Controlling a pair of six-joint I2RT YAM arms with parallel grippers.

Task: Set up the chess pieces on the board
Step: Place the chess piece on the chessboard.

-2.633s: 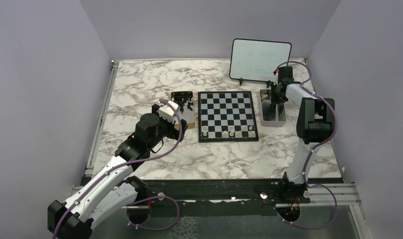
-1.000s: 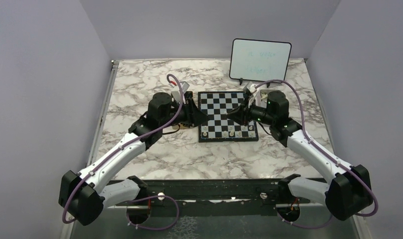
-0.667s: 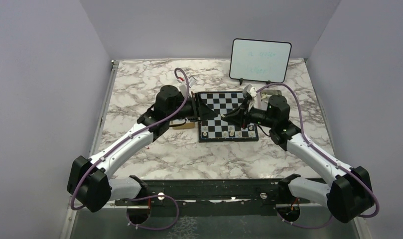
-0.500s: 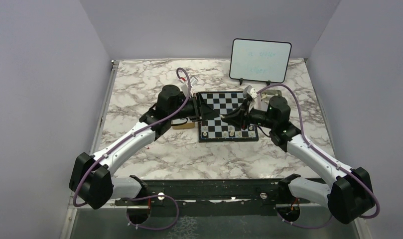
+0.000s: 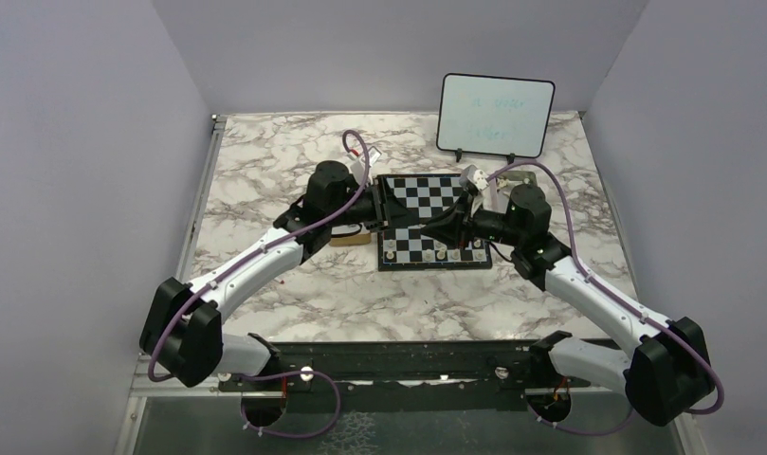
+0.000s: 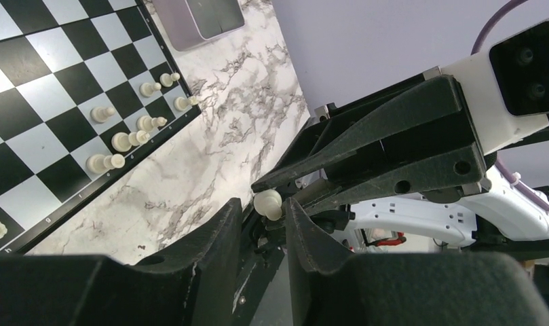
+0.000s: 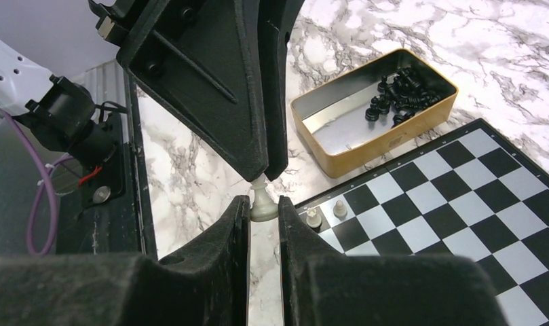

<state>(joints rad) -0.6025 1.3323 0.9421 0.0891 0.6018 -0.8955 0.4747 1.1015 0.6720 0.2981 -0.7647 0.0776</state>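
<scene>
Above the near left part of the board, both grippers meet tip to tip. My right gripper is shut on the base of a cream-white chess piece and holds it off the board. My left gripper stands open around that piece's round head, which lies against one finger with a small gap to the other. Several white pieces stand along the board's near row, and they also show in the left wrist view as white pieces.
A gold tin with several black pieces sits just left of the board. A small metal tray lies at the board's far right. An upright whiteboard stands at the back right.
Both arms have swung in from the trays and met over the board. Over the last second the left gripper reached further right and its jaws narrowed around the piece's head.
</scene>
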